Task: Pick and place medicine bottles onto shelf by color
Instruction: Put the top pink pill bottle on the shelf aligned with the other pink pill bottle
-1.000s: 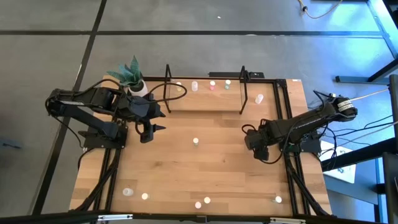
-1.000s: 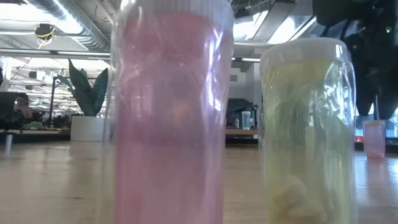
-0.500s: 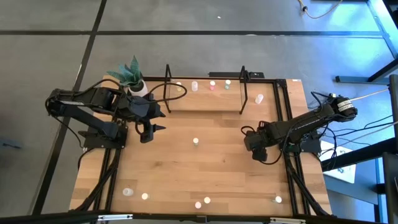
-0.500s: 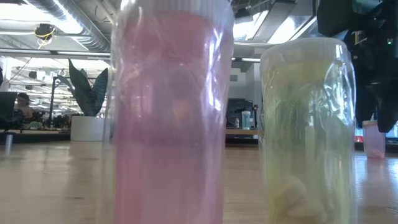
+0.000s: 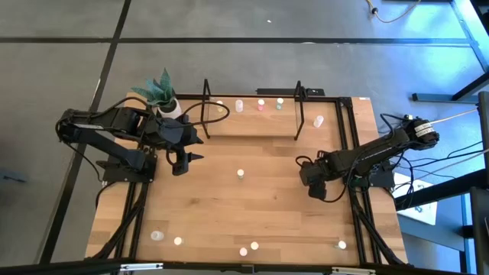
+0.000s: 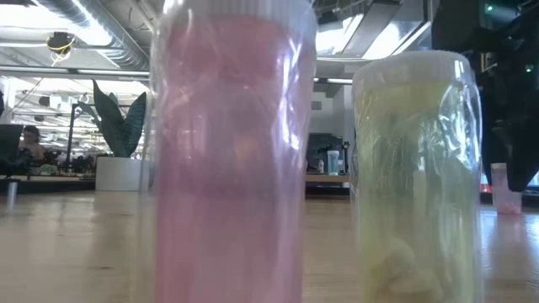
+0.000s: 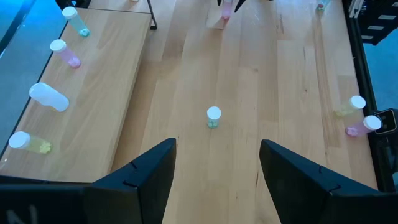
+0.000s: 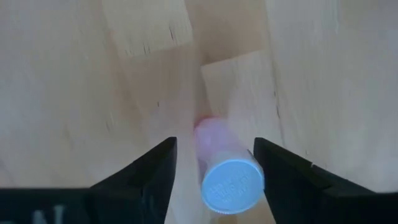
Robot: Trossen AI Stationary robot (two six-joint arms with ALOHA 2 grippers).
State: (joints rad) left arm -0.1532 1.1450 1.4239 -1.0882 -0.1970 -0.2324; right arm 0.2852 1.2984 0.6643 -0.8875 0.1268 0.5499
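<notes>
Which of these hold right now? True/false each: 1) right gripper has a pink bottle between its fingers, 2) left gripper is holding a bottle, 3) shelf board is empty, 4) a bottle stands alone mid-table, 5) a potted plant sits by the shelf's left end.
1) True. The pink bottle stands between the right gripper fingers, jaws not clearly clamped.
2) False. The left gripper is open and holds nothing.
3) False. The shelf already carries several bottles.
4) True. A greenish bottle stands alone mid-table.
5) True. The potted plant sits beside the shelf's left end.
</notes>
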